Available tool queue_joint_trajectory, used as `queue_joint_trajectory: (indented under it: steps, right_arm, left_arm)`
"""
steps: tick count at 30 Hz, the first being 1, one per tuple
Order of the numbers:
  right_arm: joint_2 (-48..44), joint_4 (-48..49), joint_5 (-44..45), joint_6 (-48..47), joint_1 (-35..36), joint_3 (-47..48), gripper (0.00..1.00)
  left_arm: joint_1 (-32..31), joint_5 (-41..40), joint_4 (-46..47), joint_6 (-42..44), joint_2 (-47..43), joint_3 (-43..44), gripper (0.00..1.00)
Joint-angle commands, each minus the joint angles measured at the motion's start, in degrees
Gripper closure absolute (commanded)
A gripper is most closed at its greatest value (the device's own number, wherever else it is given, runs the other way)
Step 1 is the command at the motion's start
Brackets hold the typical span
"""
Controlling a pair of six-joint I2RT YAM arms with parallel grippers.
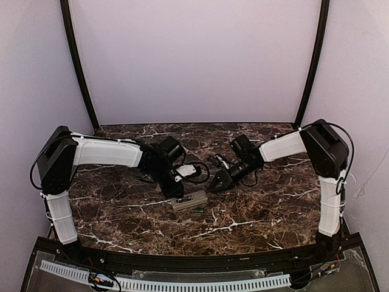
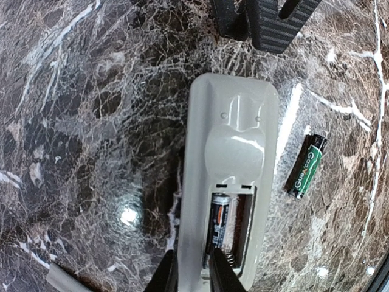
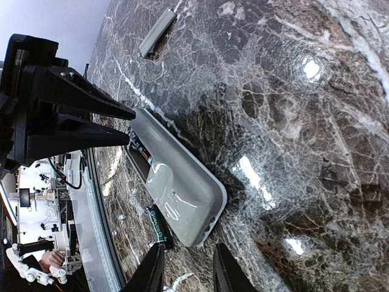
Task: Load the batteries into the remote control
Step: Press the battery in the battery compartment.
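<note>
The remote control lies back up on the marble, its battery compartment open. One battery sits in the compartment's left slot; the slot beside it is bare with its spring showing. A second, green-labelled battery lies loose on the table beside the remote. My left gripper is closed narrow astride the remote's side wall, one finger outside the casing and the other over the seated battery's spring end. My right gripper hovers open just off the remote's far end, nothing between its fingers, the loose battery near its left finger.
A grey battery cover lies apart on the marble table. From above, both grippers meet near the remote at mid-table. Black posts and pale walls enclose the back and sides.
</note>
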Motion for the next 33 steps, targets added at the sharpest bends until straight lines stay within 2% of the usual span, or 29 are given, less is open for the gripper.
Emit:
queue_joint_trajectory:
  steps: [1, 22, 28, 33]
  right_arm:
    - [-0.5, 1.1, -0.6, 0.2, 0.5, -0.3, 0.73]
    - [0.1, 1.0, -0.5, 0.0, 0.5, -0.1, 0.74]
    - [-1.0, 0.8, 0.3, 0.0, 0.5, -0.6, 0.74]
    - [-3.7, 0.8, 1.4, 0.0, -0.5, -1.1, 0.74]
  left_arm:
    - [0.3, 0.1, -1.0, -0.2, -1.5, -1.5, 0.81]
    - [0.2, -0.2, -2.7, 0.1, 1.9, -1.6, 0.83]
    - [0.2, -2.1, -3.0, -1.0, 0.2, 1.0, 0.77]
    - [0.2, -3.6, -2.8, -1.5, -4.2, 4.0, 0.67]
